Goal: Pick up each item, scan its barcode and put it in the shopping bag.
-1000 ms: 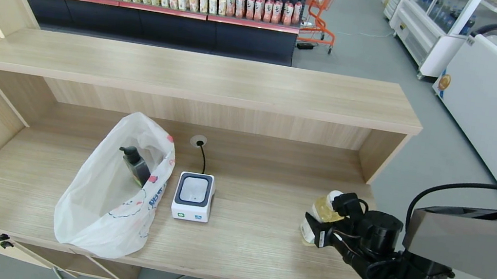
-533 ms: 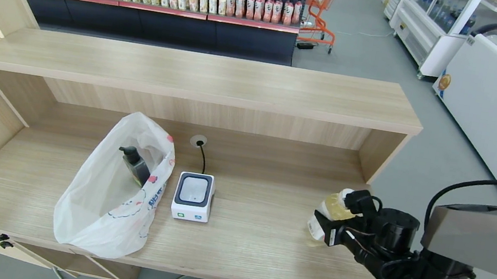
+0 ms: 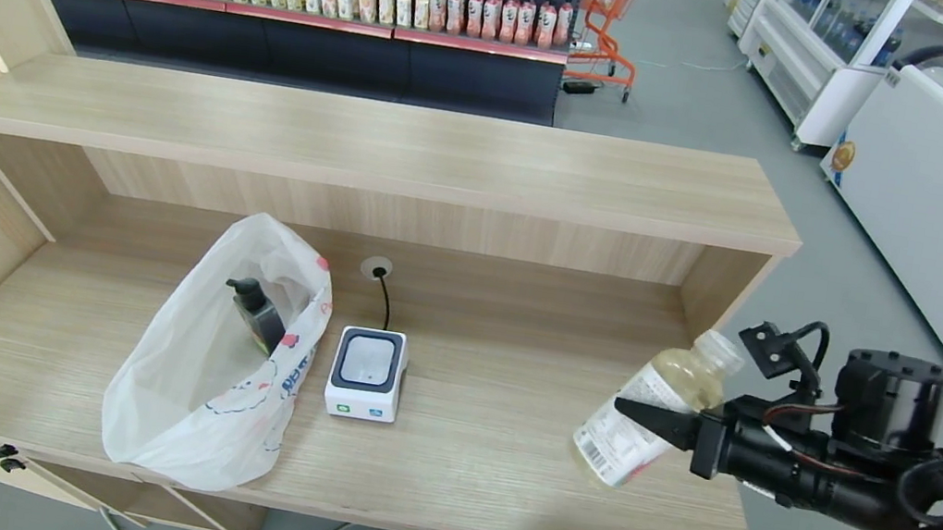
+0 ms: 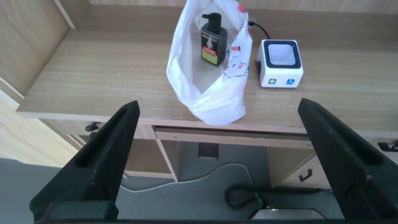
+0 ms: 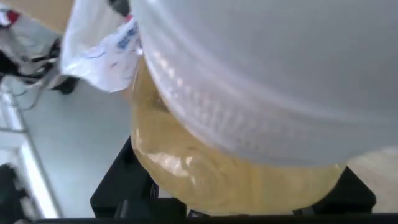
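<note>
**Desk:** What's the widest thing here?

**Photographer:** A pale wooden checkout counter (image 3: 453, 449) in a shop aisle. A white shopping bag (image 3: 200, 393) slumps open on its left half, mouth facing up.

**Desk:** And the arms?

**Photographer:** The right gripper (image 3: 661, 422) is clamped on a clear bottle (image 3: 618, 441) of yellowish drink. The bottle is tilted above the counter's right end, well apart from the bag, white cap up and labelled base down. It appears clear of the surface. In the right wrist view the bottle (image 5: 236, 168) sits right against the lens. The left gripper (image 4: 214, 168) hangs out in front of the counter's near edge, fingers spread wide, grasping nothing.

**Desk:** Smaller items?

**Photographer:** A white barcode scanner (image 3: 367, 371) sits just beside the bag, its black cable (image 3: 384, 294) running back to a port in the counter. A dark pump bottle (image 3: 259, 313) stands inside the bag.
</note>
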